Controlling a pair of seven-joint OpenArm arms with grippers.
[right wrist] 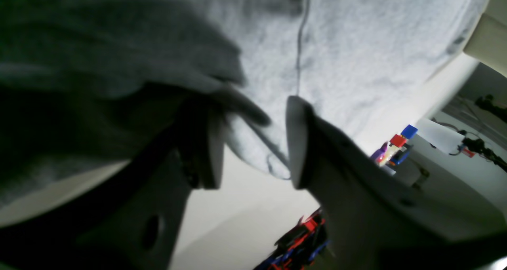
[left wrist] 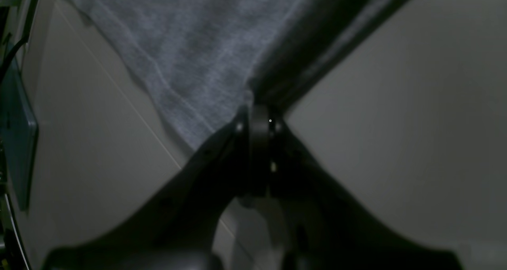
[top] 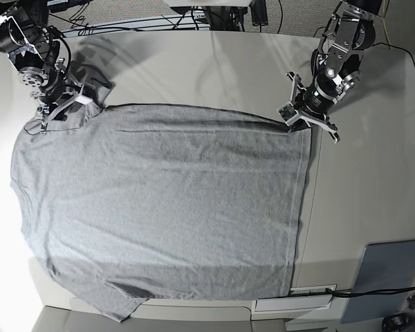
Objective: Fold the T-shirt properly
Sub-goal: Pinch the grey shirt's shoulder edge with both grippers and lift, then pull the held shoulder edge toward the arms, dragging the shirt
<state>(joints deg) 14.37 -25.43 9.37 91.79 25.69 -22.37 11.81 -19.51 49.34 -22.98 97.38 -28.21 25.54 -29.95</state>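
Note:
The heather-grey T-shirt (top: 166,200) lies spread flat on the table with its plain side up; no lettering shows. My left gripper (top: 299,119) is at the shirt's far right corner. In the left wrist view its fingers (left wrist: 257,115) are pressed together on the shirt's hemmed corner (left wrist: 190,44). My right gripper (top: 68,105) is at the shirt's far left corner. In the right wrist view it (right wrist: 253,143) stands open, with a fold of the shirt (right wrist: 356,44) draped over one finger and a cloth edge hanging between the two.
A flat grey-blue panel (top: 387,277) lies at the table's near right corner and also shows in the left wrist view (left wrist: 18,143). Cables run along the table's far edge (top: 214,21). Coloured toy blocks (right wrist: 396,145) stand off the table.

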